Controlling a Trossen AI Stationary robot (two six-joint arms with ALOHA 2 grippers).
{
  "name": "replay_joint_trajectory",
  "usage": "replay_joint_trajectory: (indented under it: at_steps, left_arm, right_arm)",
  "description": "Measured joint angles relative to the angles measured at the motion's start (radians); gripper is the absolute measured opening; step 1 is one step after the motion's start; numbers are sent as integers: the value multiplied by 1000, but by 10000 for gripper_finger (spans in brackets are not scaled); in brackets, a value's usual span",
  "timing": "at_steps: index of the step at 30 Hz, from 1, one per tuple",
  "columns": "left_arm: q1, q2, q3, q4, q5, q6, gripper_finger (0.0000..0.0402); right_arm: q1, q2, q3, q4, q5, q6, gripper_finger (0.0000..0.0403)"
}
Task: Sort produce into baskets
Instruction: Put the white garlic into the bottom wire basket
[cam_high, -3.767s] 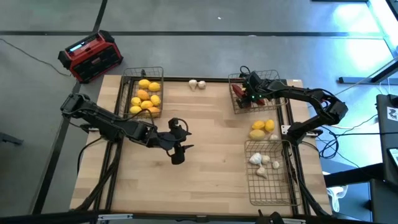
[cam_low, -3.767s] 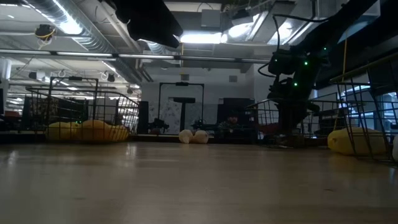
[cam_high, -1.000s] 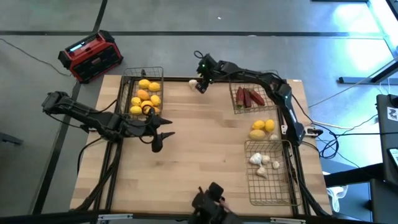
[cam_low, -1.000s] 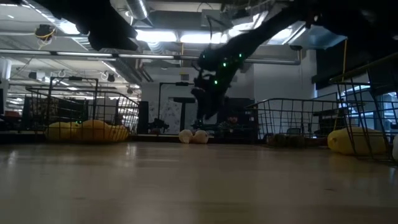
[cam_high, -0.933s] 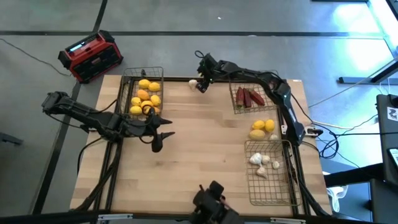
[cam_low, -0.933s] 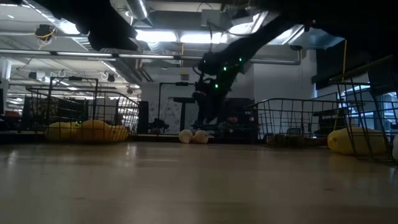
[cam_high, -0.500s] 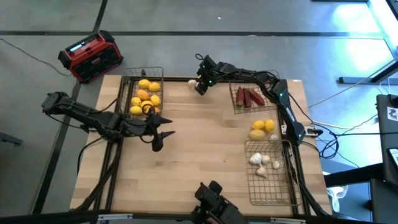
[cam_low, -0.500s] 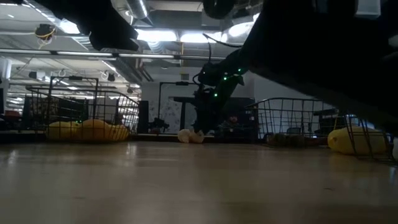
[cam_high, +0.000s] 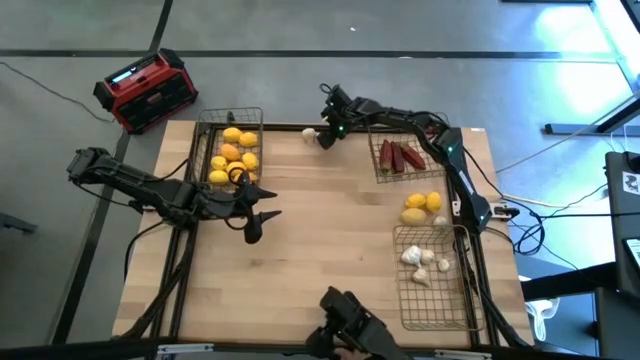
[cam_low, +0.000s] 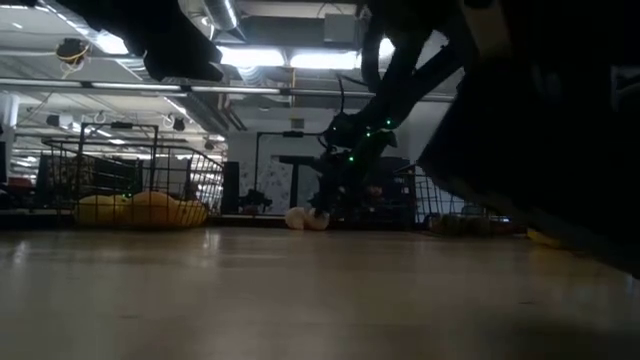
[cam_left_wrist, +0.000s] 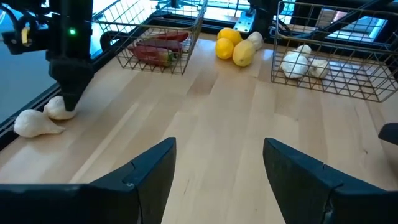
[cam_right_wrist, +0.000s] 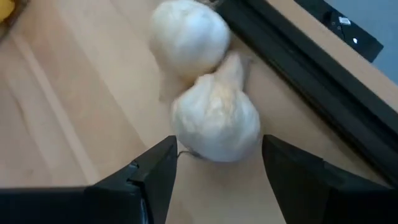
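**Right pincer lined up over loose garlic at far edge**

Right pincer (cam_high: 326, 133) reaches to the far edge of the worktop (cam_high: 330, 250), fingers spread, nothing between them yet. Right wrist view: the nearer garlic bulb (cam_right_wrist: 216, 120) sits in line with the gap between the two fingers, not clamped; a second garlic bulb (cam_right_wrist: 188, 37) lies touching it, just beyond. Both bulbs rest on bare wood beside the dark frame rail at the worktop edge.

Left pincer (cam_high: 262, 214) waits over the left middle of the worktop, just near of the lemon basket (cam_high: 203, 152); fingers apart, empty, per the left wrist view.

Sorted so far: lemons (cam_high: 234, 156) in the far-left basket, dark red pieces (cam_high: 400, 156) in the far-right basket (cam_high: 375, 128), garlic (cam_high: 420, 260) in the near-right basket (cam_high: 436, 305). Still loose: the two bulbs at the far edge and three lemons (cam_high: 422, 205) and another garlic bulb lying on the wood between the two right-hand baskets.

Judgement: step in hand is picking up the nearer bulb. Next move calls for a short advance so the fingers straddle it, then closing. Risk: the touching neighbour gets nudged, or the round bulb rolls towards the rail. Destination would be the near-right basket.
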Motion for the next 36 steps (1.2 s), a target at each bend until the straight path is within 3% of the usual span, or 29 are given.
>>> replay_joint_trajectory:
  at_steps: [23, 31, 36]
  left_arm:
    - [2, 0, 0, 1, 0, -1, 237]
    - [2, 0, 0, 1, 0, -1, 237]
    - [2, 0, 0, 0, 0, -2, 237]
  right_arm:
    - [-8, 8, 0, 40, -75, -78, 228]
    - [-8, 10, 0, 51, -126, -79, 157]
    - [-20, 11, 0, 48, -79, -75, 108]
